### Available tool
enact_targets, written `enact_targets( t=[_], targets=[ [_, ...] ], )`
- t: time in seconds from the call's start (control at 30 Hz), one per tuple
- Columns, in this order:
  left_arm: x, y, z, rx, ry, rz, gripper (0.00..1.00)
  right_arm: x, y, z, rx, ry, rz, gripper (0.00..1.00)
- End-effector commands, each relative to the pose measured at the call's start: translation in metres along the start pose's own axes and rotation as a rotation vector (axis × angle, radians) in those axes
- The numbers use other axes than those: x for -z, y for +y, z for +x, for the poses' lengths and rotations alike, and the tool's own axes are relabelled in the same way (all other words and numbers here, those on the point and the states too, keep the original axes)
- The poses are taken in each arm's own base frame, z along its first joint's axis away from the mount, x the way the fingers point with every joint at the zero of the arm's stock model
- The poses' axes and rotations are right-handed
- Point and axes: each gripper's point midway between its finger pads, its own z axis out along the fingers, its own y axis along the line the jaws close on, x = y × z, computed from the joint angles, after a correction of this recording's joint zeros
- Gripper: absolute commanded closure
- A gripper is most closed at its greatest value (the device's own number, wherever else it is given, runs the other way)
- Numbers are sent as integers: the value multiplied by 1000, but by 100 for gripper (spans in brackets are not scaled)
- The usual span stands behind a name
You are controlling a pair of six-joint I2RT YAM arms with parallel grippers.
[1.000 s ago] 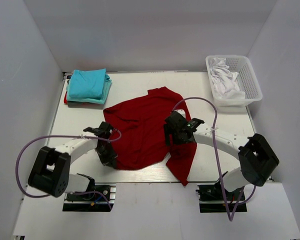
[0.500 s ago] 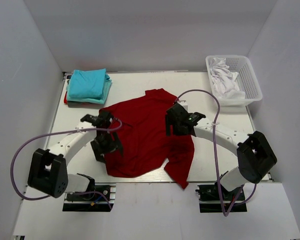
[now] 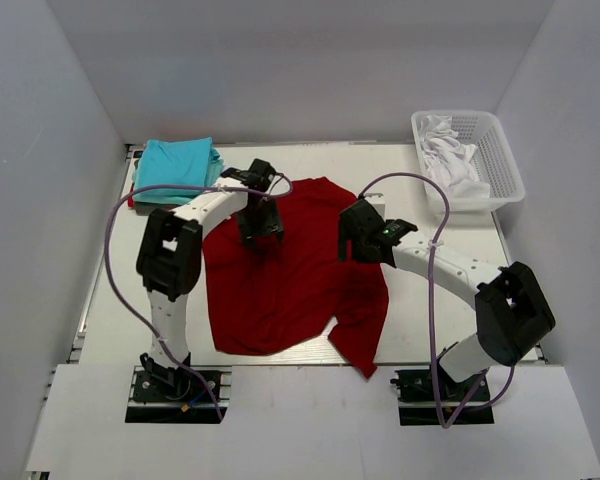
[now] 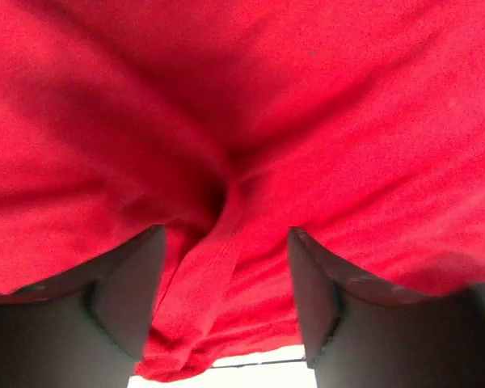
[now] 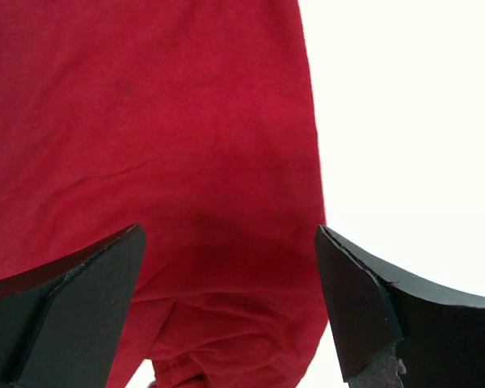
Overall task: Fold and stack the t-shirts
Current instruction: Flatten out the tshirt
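A large dark red t-shirt [image 3: 290, 275] lies spread and rumpled in the middle of the table, one part trailing to the front edge. My left gripper [image 3: 260, 230] hovers low over its far left part. Its jaws stand open, with a raised ridge of red cloth [image 4: 218, 259] between the fingers [image 4: 129, 299]. My right gripper [image 3: 358, 242] is open just above the shirt's right edge [image 5: 307, 186], with bare table beyond. Folded turquoise t-shirts [image 3: 178, 167] are stacked at the far left corner.
A white mesh basket [image 3: 500, 150] holding crumpled white cloth [image 3: 450, 160] stands at the far right corner. White walls close in the table on three sides. Purple cables loop out from both arms. The shirt's lowest part reaches the table's front edge [image 3: 280, 360].
My left gripper opened and let go of the shirt's near left edge, then swung away to its far left part. The right gripper shifted slightly farther back and stayed open.
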Motion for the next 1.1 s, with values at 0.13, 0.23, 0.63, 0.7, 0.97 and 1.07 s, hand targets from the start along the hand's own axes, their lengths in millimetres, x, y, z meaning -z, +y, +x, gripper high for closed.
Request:
enact_targets(
  t=[0.13, 0.23, 0.63, 0.7, 0.97, 1.07],
  targets=[
    [-13, -14, -5, -90, -19, -68, 42, -2, -14, 3, -61, 15, 40, 10],
    [-20, -5, 0, -81, 0, -108, 53, -2, -16, 6, -76, 20, 35, 10],
    [15, 7, 0, -49, -92, -120, 100, -8, -15, 15, -94, 53, -4, 10],
    [27, 23, 15, -36, -83, -148, 100, -9, -14, 17, -79, 58, -5, 10],
    [59, 95, 61, 74, -117, -301, 100, -15, -13, 19, -42, 54, -6, 10],
    [60, 108, 63, 90, -148, -344, 100, -19, -12, 23, -39, 66, -18, 10]
  ],
)
